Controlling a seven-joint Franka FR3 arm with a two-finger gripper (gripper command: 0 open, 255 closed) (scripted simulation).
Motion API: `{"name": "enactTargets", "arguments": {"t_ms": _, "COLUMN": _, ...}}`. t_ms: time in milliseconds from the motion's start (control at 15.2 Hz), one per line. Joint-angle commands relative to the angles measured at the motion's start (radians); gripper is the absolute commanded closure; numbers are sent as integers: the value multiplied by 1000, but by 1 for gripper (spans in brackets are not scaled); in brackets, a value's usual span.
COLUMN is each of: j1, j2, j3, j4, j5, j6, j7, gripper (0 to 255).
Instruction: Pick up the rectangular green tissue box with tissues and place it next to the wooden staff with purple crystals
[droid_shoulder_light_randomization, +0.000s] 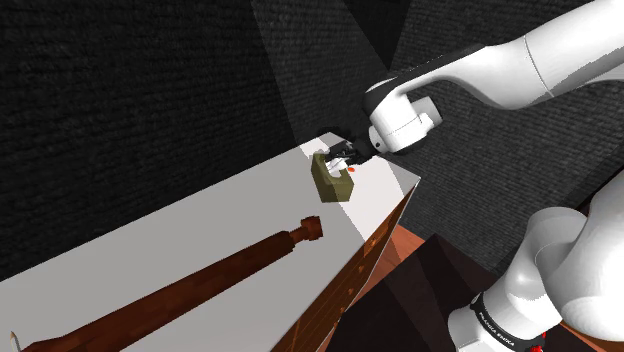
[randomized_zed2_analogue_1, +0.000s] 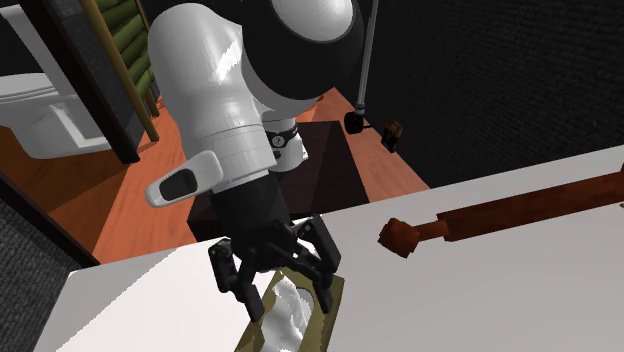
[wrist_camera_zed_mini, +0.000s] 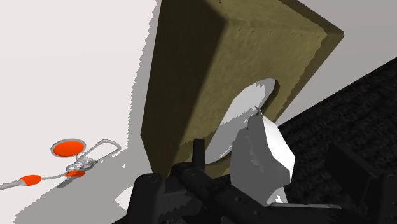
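The olive-green tissue box (droid_shoulder_light_randomization: 334, 181) is near the far corner of the white table (droid_shoulder_light_randomization: 200, 240). It is tilted, and a white tissue (randomized_zed2_analogue_1: 290, 308) pokes from its oval slot. My gripper (droid_shoulder_light_randomization: 347, 159) is open at the box's end, with black fingers (randomized_zed2_analogue_1: 228, 280) on either side of it. In the wrist view the box (wrist_camera_zed_mini: 210, 76) fills the space just ahead of the gripper (wrist_camera_zed_mini: 207, 181) and casts a grey shadow on the table. The brown wooden staff (droid_shoulder_light_randomization: 170, 290) lies along the table, its knobbed end (randomized_zed2_analogue_1: 400, 238) pointing towards the box with a gap between them.
A small red-tagged key ring (wrist_camera_zed_mini: 71, 153) lies on the table beside the box. The table's edge (droid_shoulder_light_randomization: 375, 235) drops to an orange floor (randomized_zed2_analogue_1: 130, 190). A white toilet (randomized_zed2_analogue_1: 40, 110) and green slats (randomized_zed2_analogue_1: 125, 40) stand beyond the arm.
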Motion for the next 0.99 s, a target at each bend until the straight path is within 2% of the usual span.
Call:
{"name": "enactTargets", "arguments": {"t_ms": 0, "j1": 0, "j2": 1, "j3": 0, "j4": 0, "j5": 1, "j6": 0, "j7": -1, "gripper": 0}}
{"name": "enactTargets", "arguments": {"t_ms": 66, "j1": 0, "j2": 0, "j3": 0, "j4": 0, "j5": 0, "j6": 0, "j7": 0, "gripper": 0}}
{"name": "enactTargets", "arguments": {"t_ms": 132, "j1": 0, "j2": 0, "j3": 0, "j4": 0, "j5": 0, "j6": 0, "j7": 0, "gripper": 255}}
{"name": "enactTargets", "arguments": {"t_ms": 726, "j1": 0, "j2": 1, "j3": 0, "j4": 0, "j5": 1, "j6": 0, "j7": -1, "gripper": 255}}
{"name": "enactTargets", "arguments": {"t_ms": 924, "j1": -5, "j2": -40, "j3": 2, "j4": -15, "j5": -114, "j6": 4, "j7": 106, "gripper": 255}}
